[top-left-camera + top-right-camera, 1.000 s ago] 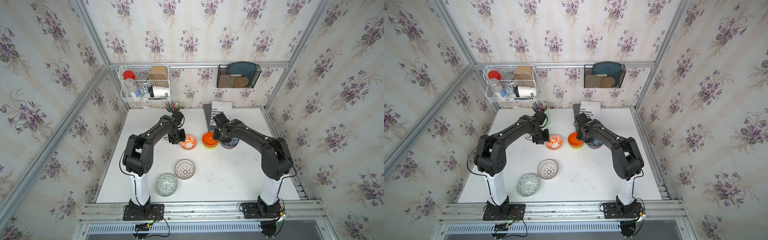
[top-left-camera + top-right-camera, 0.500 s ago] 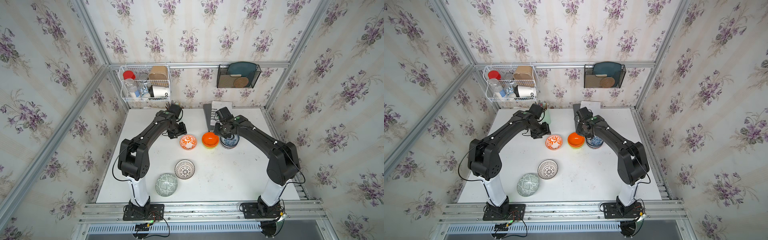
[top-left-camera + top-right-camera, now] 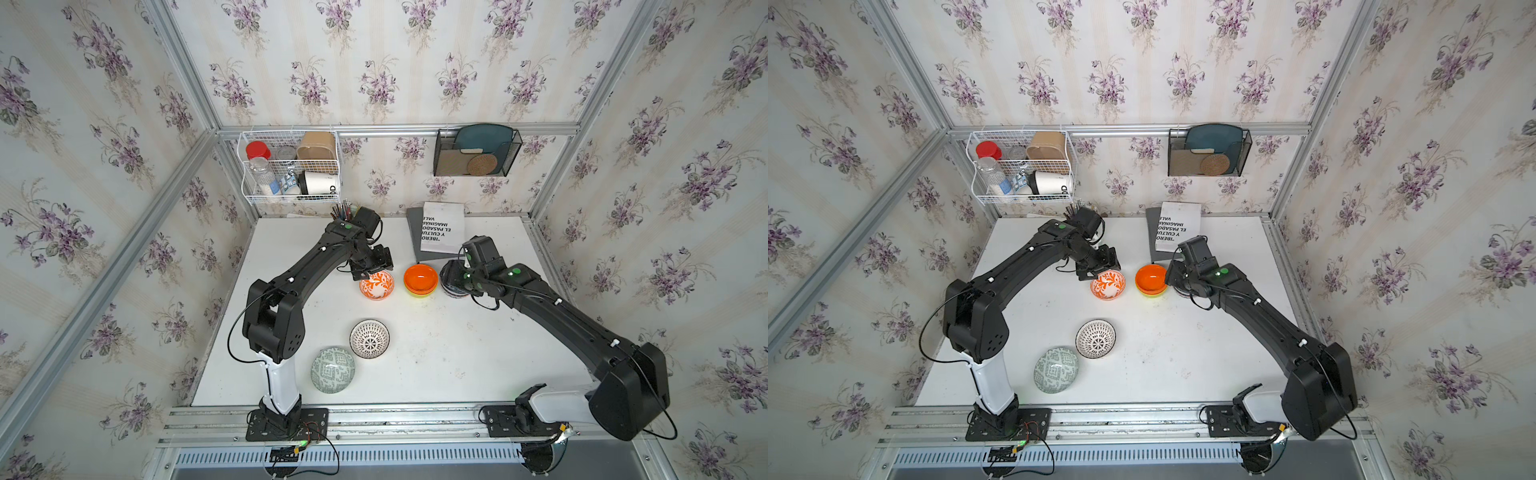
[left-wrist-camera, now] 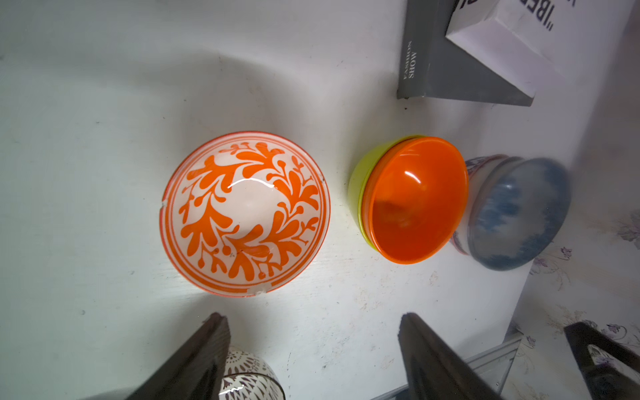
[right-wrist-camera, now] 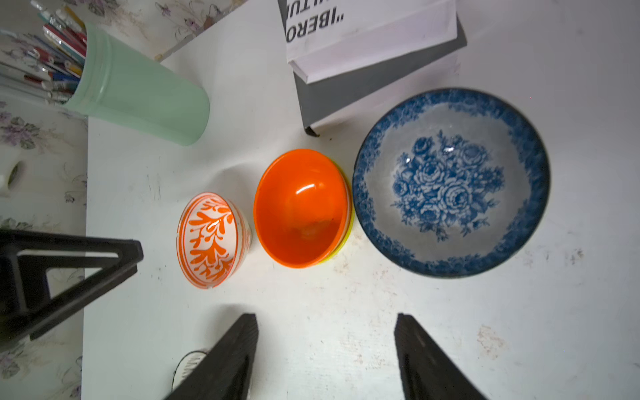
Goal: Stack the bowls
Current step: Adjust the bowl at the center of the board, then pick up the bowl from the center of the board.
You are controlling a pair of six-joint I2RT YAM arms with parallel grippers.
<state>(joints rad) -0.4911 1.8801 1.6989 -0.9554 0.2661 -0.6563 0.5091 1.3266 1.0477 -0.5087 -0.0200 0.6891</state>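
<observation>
1. Left arm (image 3: 307,266) and right arm (image 3: 561,316): matte black, boxy links.
2. A white column (image 3: 282,382) rises from each black base plate (image 3: 316,417).
3. A green dot (image 3: 345,226) glows near each wrist.
4. A thin black cable (image 3: 229,332) loops at the left shoulder's 9 o'clock.

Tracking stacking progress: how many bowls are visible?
7: leaf bowl, orange bowl inside lime bowl and blue-floral bowl atop a patterned bowl in a row; radial bowl, grey-green bowl near the front. More possibly hidden.
</observation>
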